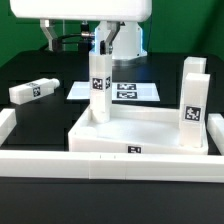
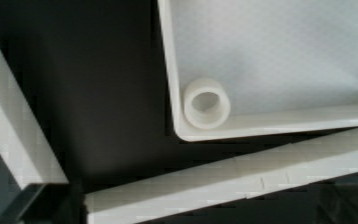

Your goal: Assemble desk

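Observation:
The desk's white tray-like top (image 1: pixel 150 128) lies near the front of the table. One white leg (image 1: pixel 98 85) stands upright at the top's far corner on the exterior view's left, and two more stand at the right. A fourth leg (image 1: pixel 32 90) lies loose on the table at the exterior view's left. My gripper (image 1: pixel 101 46) hangs open in front of the left upright leg, with no grip on it that I can make out. In the wrist view an empty round corner socket (image 2: pixel 206 100) shows in the top (image 2: pixel 274 50), and a white bar (image 2: pixel 247 185) crosses close to the jaws.
A long white border rail (image 1: pixel 110 165) runs along the front, with a short piece (image 1: pixel 5 125) at the exterior view's left. The marker board (image 1: pixel 125 90) lies flat behind the top. Another white bar (image 2: pixel 16 120) runs beside the top in the wrist view.

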`<action>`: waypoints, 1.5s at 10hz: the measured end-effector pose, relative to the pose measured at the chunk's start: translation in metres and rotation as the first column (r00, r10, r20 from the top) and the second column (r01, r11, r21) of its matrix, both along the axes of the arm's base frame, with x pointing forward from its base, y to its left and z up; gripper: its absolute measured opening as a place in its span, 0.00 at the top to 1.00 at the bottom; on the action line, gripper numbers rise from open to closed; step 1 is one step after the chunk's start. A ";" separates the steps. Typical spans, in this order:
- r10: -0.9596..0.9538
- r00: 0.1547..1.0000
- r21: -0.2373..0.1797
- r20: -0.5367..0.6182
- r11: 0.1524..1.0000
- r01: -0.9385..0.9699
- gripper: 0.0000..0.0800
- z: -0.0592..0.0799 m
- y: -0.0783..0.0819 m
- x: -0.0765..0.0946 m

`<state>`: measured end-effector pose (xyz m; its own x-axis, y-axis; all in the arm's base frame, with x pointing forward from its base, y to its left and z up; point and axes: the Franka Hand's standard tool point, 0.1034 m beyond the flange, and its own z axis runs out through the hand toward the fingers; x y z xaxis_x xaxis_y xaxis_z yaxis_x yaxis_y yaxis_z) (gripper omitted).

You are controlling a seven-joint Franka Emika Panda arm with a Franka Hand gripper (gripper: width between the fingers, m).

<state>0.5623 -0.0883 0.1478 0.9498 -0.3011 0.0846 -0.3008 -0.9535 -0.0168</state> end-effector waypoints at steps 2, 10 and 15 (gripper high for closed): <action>0.005 1.000 0.005 -0.008 1.000 -0.005 0.19 -0.003 -0.010 -0.012; -0.065 0.997 0.028 -0.033 0.997 0.066 0.19 -0.020 -0.087 -0.070; -0.199 0.973 0.063 -0.118 0.976 0.207 0.19 -0.049 -0.151 -0.108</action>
